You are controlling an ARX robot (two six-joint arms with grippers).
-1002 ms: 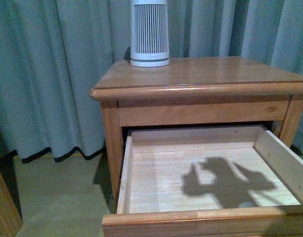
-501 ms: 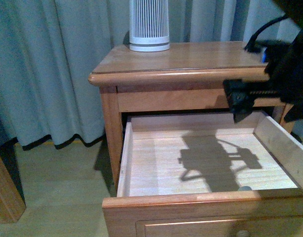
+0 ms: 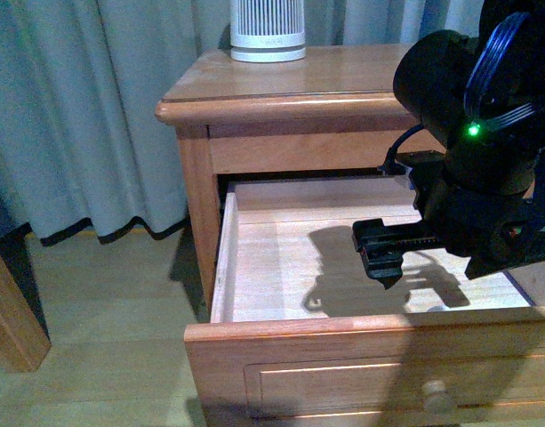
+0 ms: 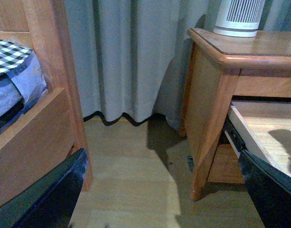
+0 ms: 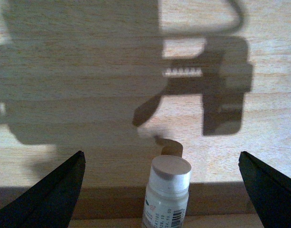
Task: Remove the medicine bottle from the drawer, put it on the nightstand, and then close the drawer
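Dropped over the drawer [image 3: 272, 267] since before: right gripper [image 5: 160, 156], spread wide above the bottle [image 5: 168, 190]; left gripper [image 4: 162, 154] likewise spread, outside the drawer.

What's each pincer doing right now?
Left pincer: open, empty.
Right pincer: open, medicine bottle below its fingers, not gripped.

Right arm [image 3: 485, 178], matte black rounded housings, green indicator light [image 3: 472, 131], blue ribbon cable [image 3: 496, 53] looped above the light, thin black cable [image 3: 395, 158] beside the light, toothed rack bar [image 3: 405, 233] below the light, right gripper [image 5: 160, 156] with black wedge-shaped fingers [image 5: 50, 194].
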